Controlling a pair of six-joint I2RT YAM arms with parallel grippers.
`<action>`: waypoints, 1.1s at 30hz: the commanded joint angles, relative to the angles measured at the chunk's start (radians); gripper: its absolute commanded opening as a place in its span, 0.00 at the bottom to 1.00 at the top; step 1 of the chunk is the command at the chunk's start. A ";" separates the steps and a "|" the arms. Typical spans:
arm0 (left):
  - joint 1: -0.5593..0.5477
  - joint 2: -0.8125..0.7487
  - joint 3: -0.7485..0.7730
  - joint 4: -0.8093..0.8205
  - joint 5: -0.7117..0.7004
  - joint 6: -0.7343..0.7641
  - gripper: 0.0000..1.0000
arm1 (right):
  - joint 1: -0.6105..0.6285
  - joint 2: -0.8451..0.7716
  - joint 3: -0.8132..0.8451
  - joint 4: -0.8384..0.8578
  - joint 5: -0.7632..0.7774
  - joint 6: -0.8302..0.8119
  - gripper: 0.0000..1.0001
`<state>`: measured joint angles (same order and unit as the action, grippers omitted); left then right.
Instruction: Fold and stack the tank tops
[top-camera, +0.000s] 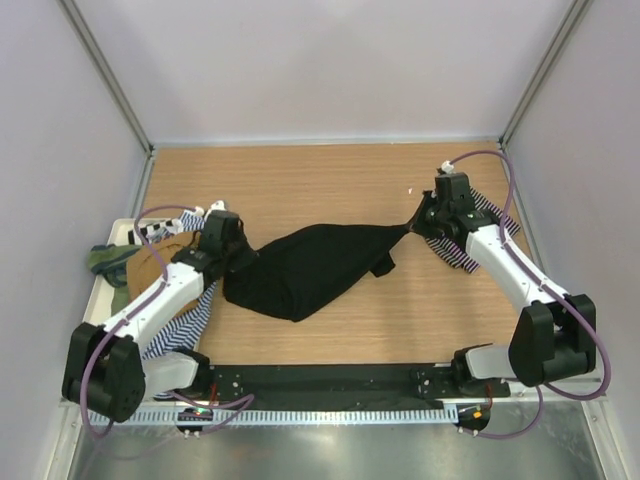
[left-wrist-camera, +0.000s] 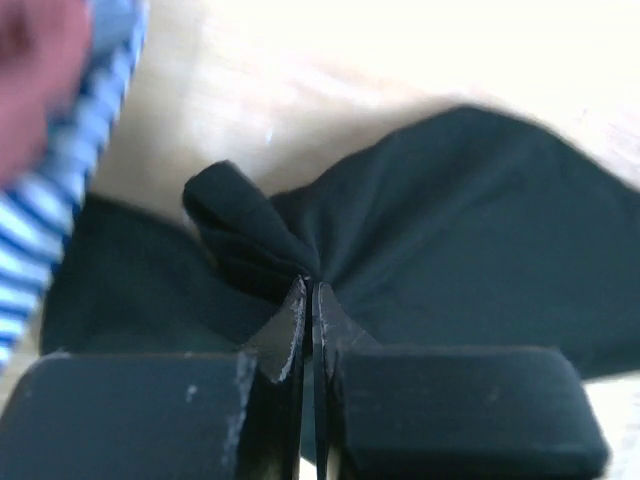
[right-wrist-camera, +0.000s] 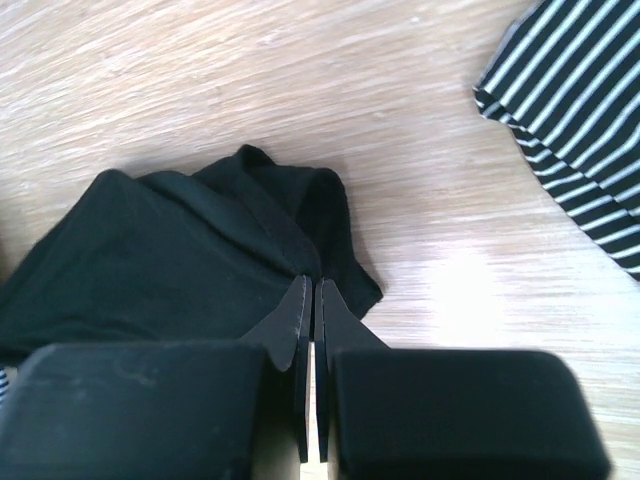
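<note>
The plain black tank top (top-camera: 315, 265) hangs stretched between my two grippers above the middle of the table. My left gripper (top-camera: 243, 256) is shut on its left end; in the left wrist view the cloth (left-wrist-camera: 420, 220) bunches at the fingertips (left-wrist-camera: 311, 285). My right gripper (top-camera: 418, 222) is shut on its right end; the right wrist view shows the cloth (right-wrist-camera: 160, 260) pinched at the fingertips (right-wrist-camera: 311, 285). A black-and-white striped tank top (top-camera: 480, 235) lies under the right arm and shows in the right wrist view (right-wrist-camera: 580, 110). A blue-and-white striped top (top-camera: 185, 325) lies under the left arm.
A white tray (top-camera: 100, 290) at the left edge holds a tan top (top-camera: 155, 262) and a green top (top-camera: 105, 258). Grey walls enclose the wooden table (top-camera: 320, 180) at the back and sides. A black rail (top-camera: 320, 385) runs along the near edge.
</note>
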<state>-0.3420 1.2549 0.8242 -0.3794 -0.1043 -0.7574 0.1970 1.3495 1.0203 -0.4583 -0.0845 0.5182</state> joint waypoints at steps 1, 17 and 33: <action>-0.053 -0.113 -0.163 0.114 0.023 -0.123 0.00 | 0.001 -0.056 -0.037 0.059 0.061 0.051 0.01; -0.347 -0.548 -0.468 0.070 -0.107 -0.141 0.25 | 0.001 -0.044 -0.192 0.153 0.166 0.117 0.01; -0.305 -0.050 0.090 -0.141 -0.191 0.085 0.89 | 0.002 -0.136 -0.253 0.158 0.244 0.098 0.01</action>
<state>-0.6632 1.0653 0.8013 -0.4908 -0.3336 -0.8104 0.1970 1.2343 0.7620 -0.3477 0.1295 0.6235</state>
